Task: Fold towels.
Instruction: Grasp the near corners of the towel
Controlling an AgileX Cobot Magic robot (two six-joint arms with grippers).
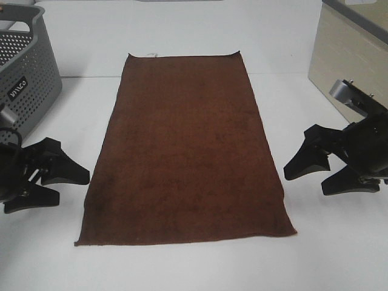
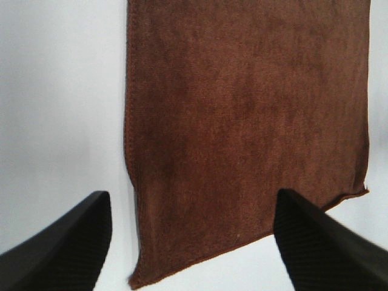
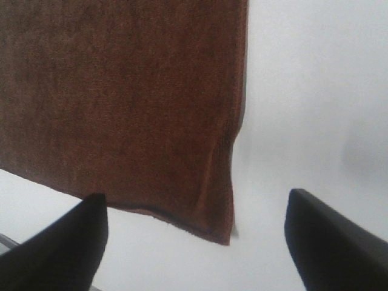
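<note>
White table [image 1: 182,270], towel [image 1: 185,151] flat between left gripper [image 1: 73,187], right gripper [image 1: 303,183] (both agape)

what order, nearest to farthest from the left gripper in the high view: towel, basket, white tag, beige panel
1. towel, just right of the left gripper
2. grey basket, behind it, left
3. white tag, towel's far edge
4. beige panel, far right

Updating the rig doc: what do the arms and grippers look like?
The left gripper and right gripper are both matte black, each with two wedge-shaped fingers tapering to blunt tips. The left wrist view shows fine ribbing on one finger. The right arm is black with a grey metal part on top. A smaller grey piece shows on the left arm. No markings are readable.
</note>
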